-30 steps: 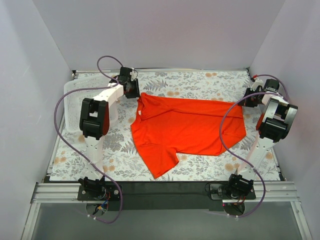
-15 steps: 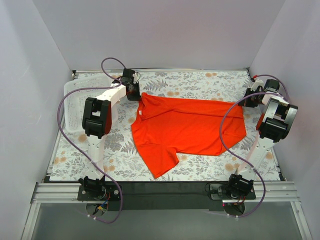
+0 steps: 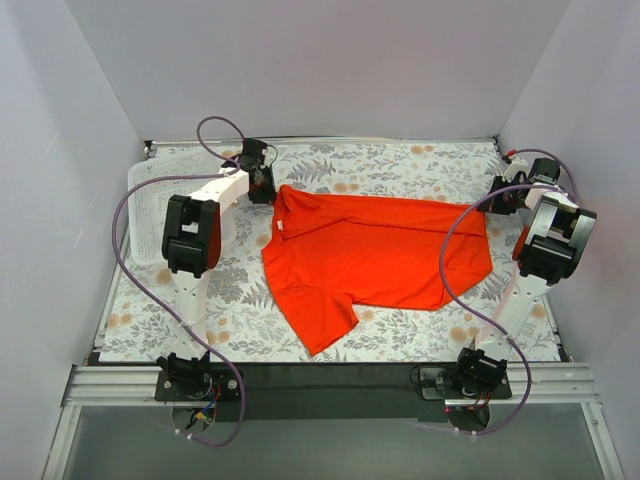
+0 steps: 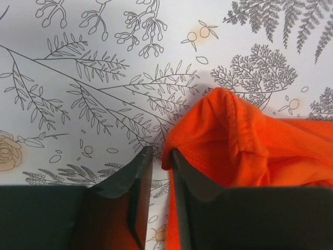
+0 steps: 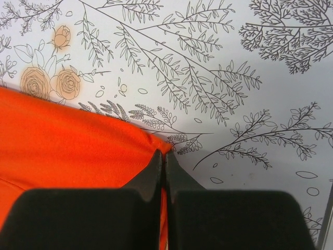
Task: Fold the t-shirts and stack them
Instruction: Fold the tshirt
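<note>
The orange-red t-shirt (image 3: 375,255) lies spread flat on the flowered tablecloth, collar to the left and one sleeve pointing to the near edge. My left gripper (image 3: 270,190) is at the shirt's far left corner. In the left wrist view its jaws (image 4: 161,152) stand a narrow gap apart, with tablecloth showing between them. A bunched fold of the shirt (image 4: 234,140) lies against the right finger (image 4: 190,182). My right gripper (image 3: 494,203) is at the far right corner. In the right wrist view it (image 5: 164,153) is pinched shut on the shirt's corner (image 5: 67,140).
A white perforated basket (image 3: 145,200) stands at the left edge, partly under the left arm. Grey walls close in the table on three sides. A black rail (image 3: 330,375) with the arm bases runs along the near edge.
The left wrist dipped slightly toward the shirt corner. The shirt and the right arm have not moved.
</note>
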{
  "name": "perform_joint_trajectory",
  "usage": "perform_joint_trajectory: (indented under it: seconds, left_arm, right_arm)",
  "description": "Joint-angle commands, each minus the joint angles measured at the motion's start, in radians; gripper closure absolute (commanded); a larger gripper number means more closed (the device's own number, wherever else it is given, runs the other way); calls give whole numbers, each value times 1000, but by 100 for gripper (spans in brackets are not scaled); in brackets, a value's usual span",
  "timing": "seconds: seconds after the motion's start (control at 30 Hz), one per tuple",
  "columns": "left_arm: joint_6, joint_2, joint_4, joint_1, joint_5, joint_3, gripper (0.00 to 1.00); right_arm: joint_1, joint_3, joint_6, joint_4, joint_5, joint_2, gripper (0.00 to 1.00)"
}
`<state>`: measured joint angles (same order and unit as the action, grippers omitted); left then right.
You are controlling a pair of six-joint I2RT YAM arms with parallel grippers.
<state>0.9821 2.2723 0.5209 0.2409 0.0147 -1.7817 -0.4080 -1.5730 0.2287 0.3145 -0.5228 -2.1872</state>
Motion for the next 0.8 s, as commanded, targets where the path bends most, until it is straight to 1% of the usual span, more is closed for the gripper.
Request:
perform_joint_trajectory:
  seconds: [0.0, 0.1, 0.3, 0.4, 0.57, 0.77]
  left_arm:
    - [23, -103, -9, -22, -1, 10, 71]
    - [42, -126, -33, -22, -13, 18, 66]
    - [79, -198, -85, -22, -94, 63, 66]
    - [118, -211, -110, -22, -162, 71, 66]
    - [158, -165, -121, -8, -245, 47, 66]
    - [179, -97, -99, 14, -260, -24, 66]
  right_arm:
    - [-29, -27, 1, -11, 10, -6, 99]
    - [-29, -19, 12, -9, 7, -6, 99]
    - [-29, -15, 14, -11, -3, -8, 99]
    - [-29, -15, 15, -9, -5, -13, 99]
    - [-29, -16, 15, -11, -5, -14, 99]
    - [-29, -16, 17, -9, -2, -14, 99]
